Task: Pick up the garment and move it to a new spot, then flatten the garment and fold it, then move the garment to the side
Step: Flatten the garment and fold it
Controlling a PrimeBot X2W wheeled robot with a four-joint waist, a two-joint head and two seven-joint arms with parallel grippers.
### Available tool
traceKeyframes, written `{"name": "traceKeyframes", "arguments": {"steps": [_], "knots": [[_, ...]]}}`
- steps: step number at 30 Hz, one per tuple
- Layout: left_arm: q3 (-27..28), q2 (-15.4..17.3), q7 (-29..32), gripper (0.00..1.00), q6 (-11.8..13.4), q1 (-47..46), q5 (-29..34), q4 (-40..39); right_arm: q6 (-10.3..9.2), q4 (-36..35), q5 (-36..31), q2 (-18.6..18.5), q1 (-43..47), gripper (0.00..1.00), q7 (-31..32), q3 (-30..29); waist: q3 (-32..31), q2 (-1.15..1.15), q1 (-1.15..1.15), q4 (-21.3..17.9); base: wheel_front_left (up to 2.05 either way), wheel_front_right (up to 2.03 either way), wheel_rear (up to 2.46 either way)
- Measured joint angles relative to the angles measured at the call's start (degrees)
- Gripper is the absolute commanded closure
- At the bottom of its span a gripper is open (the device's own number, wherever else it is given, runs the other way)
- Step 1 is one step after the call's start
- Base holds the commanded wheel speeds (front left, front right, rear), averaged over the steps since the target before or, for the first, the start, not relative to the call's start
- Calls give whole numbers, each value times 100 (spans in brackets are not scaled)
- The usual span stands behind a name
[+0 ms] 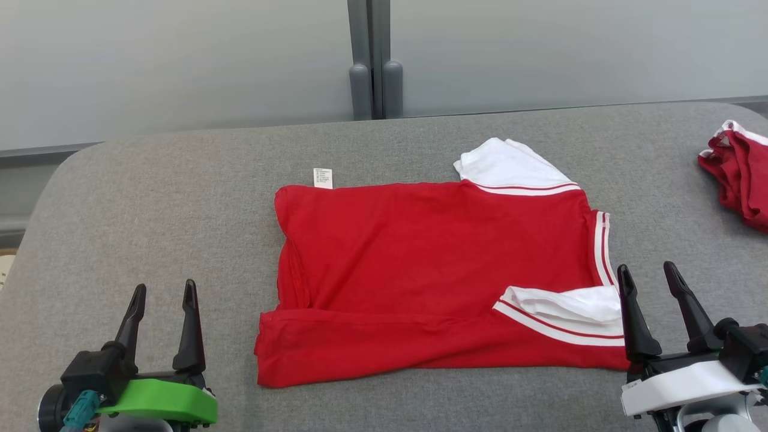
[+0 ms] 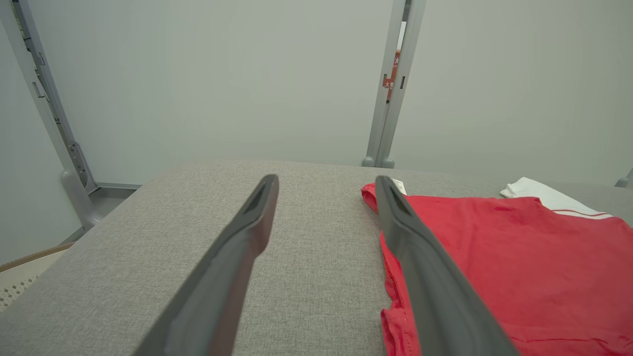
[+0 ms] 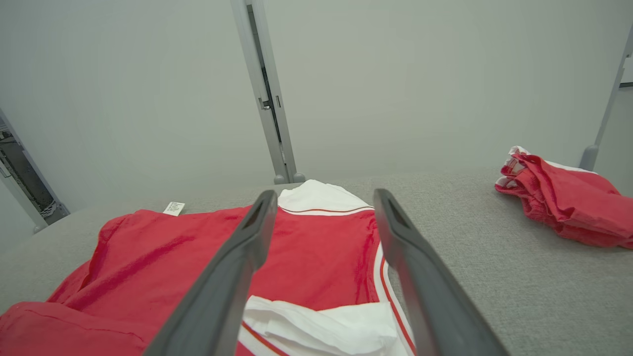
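1. garment (image 1: 432, 282): lies mid table (image 1: 150, 198), near sleeve tucked in, far one sticking out, near edge turned over; folding looks part done.
2. left gripper (image 1: 165, 287), right gripper (image 1: 647, 267): both wide, empty, flanking its near edge.
3. next you likely need a matched pinch on both ends.

Garment (image 1: 432, 270) on table (image 1: 150, 198) ctr; 2nd garment (image 1: 741, 180) well apart at right edge

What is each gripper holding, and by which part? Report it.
Nothing. The left gripper and right gripper are open and empty; the shirt lies on the table.
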Motion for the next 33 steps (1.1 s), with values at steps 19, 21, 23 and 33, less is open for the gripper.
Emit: {"name": "traceKeyframes", "arguments": {"steps": [19,21,23,33], "knots": [[36,-42,0,0,-47,4,63,34,0,53,-41,25,-1,0,8,32,60,0,0,-23,0,0,0],[43,-44,0,0,-47,4,67,37,0,53,-43,30,-2,0,7,32,70,0,0,-23,0,0,0],[47,-44,0,0,-48,4,68,38,0,53,-43,34,-2,0,7,31,78,0,0,-23,0,0,0],[-235,293,44,0,-64,-962,110,341,0,342,-211,-409,-1120,0,330,290,362,0,0,-100,0,0,0]]}}
